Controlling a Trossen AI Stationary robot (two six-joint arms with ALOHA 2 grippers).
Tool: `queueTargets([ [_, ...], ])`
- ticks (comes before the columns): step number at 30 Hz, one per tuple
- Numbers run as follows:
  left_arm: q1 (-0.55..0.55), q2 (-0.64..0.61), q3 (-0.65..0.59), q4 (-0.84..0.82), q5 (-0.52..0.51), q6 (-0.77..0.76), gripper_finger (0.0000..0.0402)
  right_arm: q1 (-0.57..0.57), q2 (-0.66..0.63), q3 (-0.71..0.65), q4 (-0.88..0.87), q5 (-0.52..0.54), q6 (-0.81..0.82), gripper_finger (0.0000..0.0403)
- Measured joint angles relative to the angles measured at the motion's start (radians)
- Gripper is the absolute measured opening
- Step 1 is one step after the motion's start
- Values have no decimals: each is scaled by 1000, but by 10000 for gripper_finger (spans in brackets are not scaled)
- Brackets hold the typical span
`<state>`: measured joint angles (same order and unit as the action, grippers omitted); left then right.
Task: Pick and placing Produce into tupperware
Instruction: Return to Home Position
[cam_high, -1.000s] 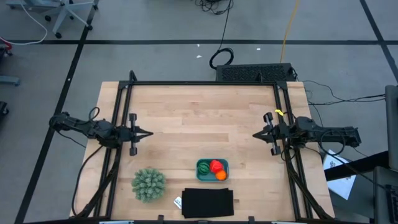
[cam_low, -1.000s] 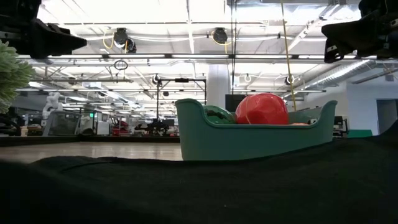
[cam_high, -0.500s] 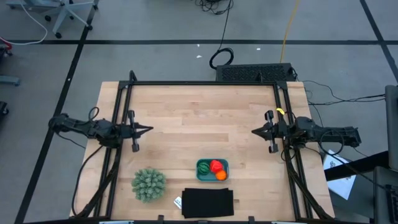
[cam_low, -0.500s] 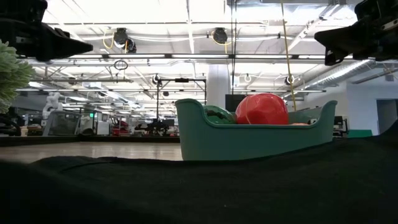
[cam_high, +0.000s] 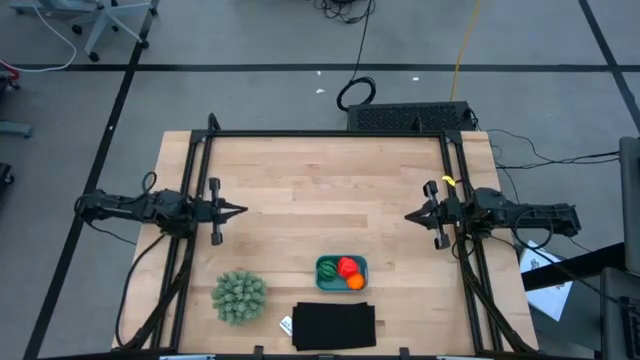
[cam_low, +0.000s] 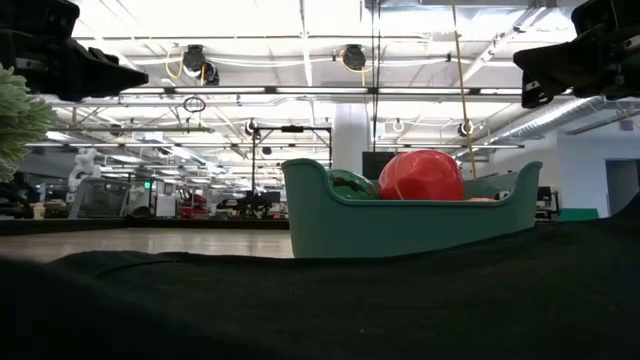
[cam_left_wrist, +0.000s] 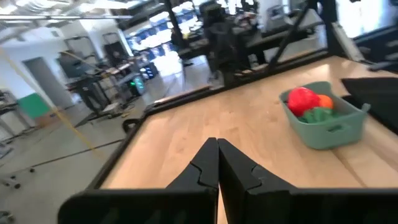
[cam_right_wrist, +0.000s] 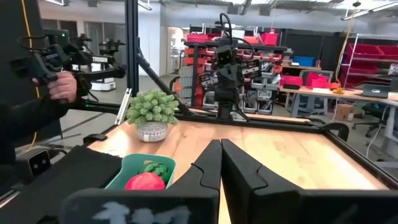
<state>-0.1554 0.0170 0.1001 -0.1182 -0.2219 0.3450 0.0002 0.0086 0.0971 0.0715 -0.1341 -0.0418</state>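
Slight drift only since earlier frame — left gripper (cam_high: 238, 211) and right gripper (cam_high: 412, 215) hover at table (cam_high: 320, 180) sides, pincers closed, empty. Produce (cam_high: 347, 267) sits inside tupperware (cam_high: 342, 258). Retreat should stay slow, high — no sweep over tupperware.

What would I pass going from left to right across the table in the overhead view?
The left hand → teal box → right hand. The spiky plant lines up with the left hand and the black mat with the box, so I skip them.
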Motion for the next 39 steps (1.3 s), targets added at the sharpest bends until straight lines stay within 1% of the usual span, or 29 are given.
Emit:
queueTargets([
  [4,2,0,0,-22,47,-6,0,0,0,0,-9,0,3,0],
  [12,2,0,0,-34,47,-17,1,0,0,0,-19,0,-8,0],
  [18,2,0,0,-45,12,-51,6,0,0,0,-7,0,-1,0],
  [22,2,0,0,-44,-28,-40,1,0,0,0,6,0,-3,0],
  [25,2,0,0,-44,-48,-39,6,0,0,0,6,0,-2,0],
  [31,2,2,0,-44,-45,-66,22,0,0,0,6,1,3,0],
  [39,2,2,0,-44,-43,-62,24,0,0,0,6,1,3,0],
])
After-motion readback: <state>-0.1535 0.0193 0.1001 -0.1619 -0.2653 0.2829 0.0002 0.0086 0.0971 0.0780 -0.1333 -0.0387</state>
